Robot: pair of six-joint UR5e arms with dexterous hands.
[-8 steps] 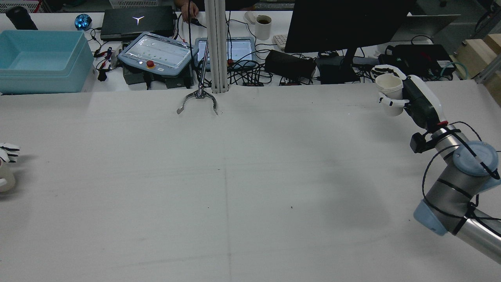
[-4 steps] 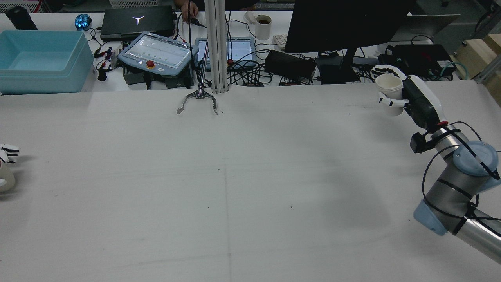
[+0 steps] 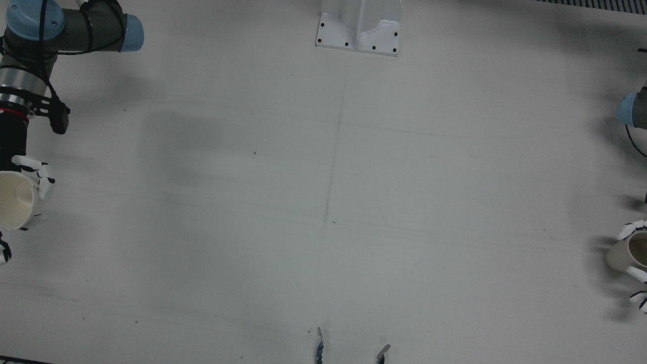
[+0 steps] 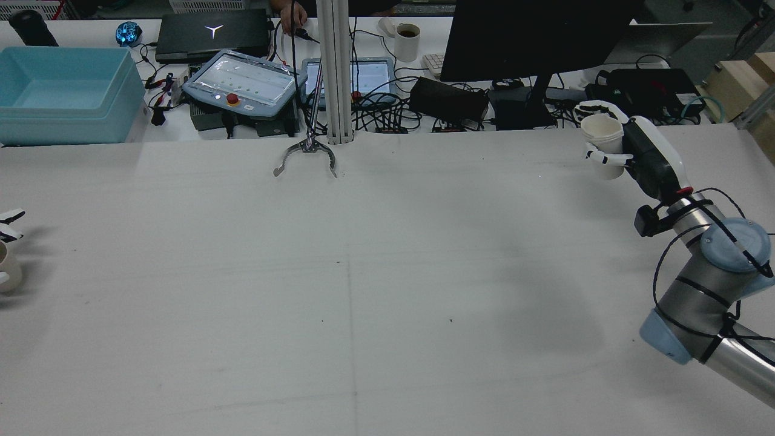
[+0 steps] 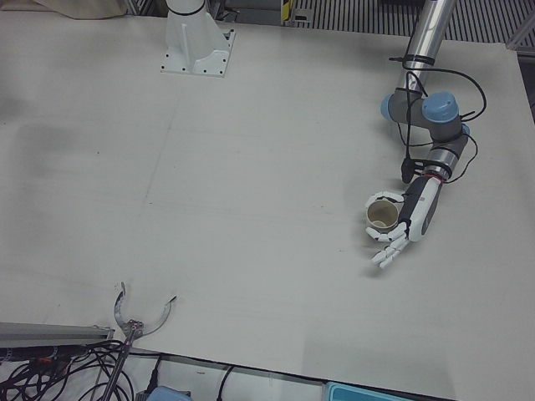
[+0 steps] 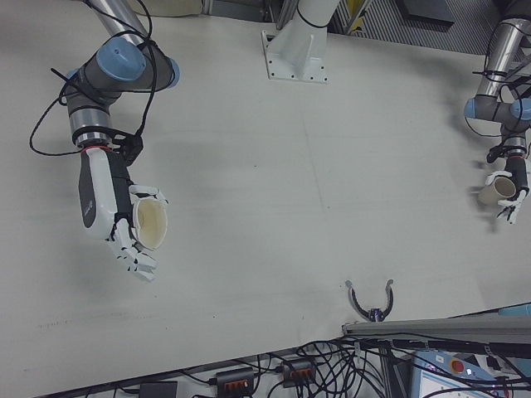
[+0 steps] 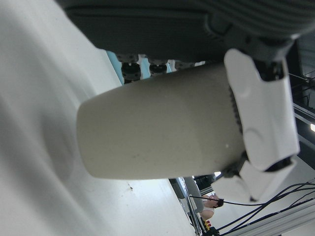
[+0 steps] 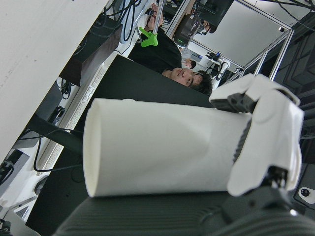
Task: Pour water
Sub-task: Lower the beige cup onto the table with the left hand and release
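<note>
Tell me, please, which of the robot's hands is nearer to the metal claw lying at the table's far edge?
Neither clearly. The claw lies near the middle. The left hand, holding a cup, is far left; the right hand, holding a cup, is far right.

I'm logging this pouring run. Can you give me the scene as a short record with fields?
right hand: holds a white paper cup clear of the table
left hand: around a beige cup well in from the table's edge, some fingers extended
cups: far apart, at opposite sides
table: bare in the middle
pouring: not begun
</note>
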